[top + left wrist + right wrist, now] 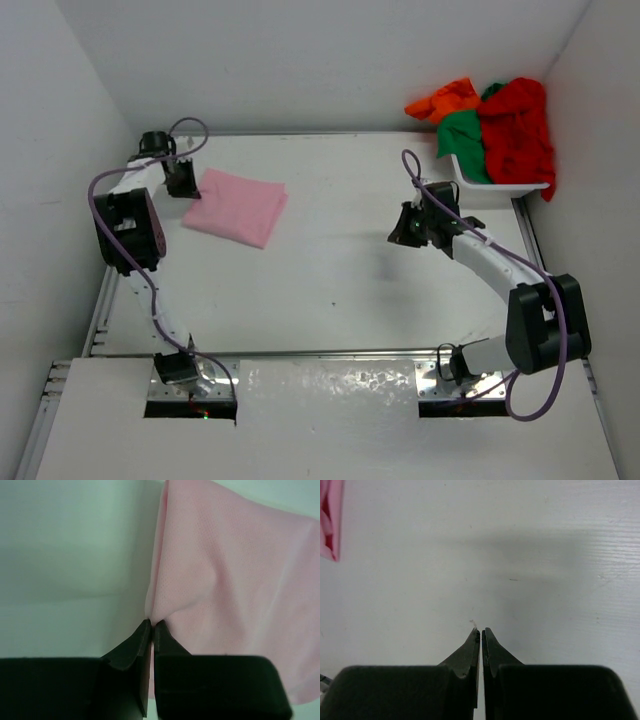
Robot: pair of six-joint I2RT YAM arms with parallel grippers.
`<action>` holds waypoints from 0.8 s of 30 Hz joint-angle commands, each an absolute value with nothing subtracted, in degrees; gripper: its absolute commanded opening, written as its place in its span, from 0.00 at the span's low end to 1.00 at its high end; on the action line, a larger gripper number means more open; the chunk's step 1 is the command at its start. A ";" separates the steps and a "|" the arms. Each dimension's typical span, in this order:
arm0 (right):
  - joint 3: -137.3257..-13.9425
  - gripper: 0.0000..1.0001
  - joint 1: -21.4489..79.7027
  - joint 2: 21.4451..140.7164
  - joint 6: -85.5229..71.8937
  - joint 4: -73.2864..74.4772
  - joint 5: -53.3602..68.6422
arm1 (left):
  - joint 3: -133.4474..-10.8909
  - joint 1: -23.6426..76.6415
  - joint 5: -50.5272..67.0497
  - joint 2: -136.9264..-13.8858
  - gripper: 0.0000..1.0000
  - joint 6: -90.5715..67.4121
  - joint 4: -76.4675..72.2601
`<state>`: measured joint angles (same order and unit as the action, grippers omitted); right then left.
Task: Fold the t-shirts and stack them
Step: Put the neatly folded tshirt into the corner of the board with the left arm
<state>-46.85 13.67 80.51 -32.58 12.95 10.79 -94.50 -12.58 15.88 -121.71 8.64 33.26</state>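
Note:
The light pink t-shirt (238,207) lies folded on the table at the back left. My left gripper (186,186) is at its left edge, shut on a pinch of the pink cloth (220,580), which puckers at the fingertips (153,624). My right gripper (404,232) is shut and empty above bare table right of centre (481,629). A corner of the pink shirt shows at the far left of the right wrist view (330,520). The red t-shirt (518,125), green t-shirt (462,135) and orange t-shirt (445,100) are heaped in the basket.
The white basket (500,185) stands at the back right corner against the wall. White walls close in the table on the left, back and right. The arm bases sit at the near edge.

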 commanded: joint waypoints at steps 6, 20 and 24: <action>-51.76 0.01 13.27 78.22 -29.01 18.45 7.47 | -110.82 -21.87 12.48 -132.88 0.00 9.85 34.28; -55.02 0.02 13.18 74.71 -27.60 26.45 2.03 | -117.33 -26.89 12.30 -139.65 0.00 -2.02 21.53; -55.28 0.02 13.18 73.22 -27.86 27.60 1.06 | -117.09 -26.98 8.89 -139.93 0.00 -3.25 21.98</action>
<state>-52.77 13.56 75.31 -28.42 26.11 3.29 -116.18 -26.37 11.05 -140.05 -0.67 25.15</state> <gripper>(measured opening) 0.014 0.018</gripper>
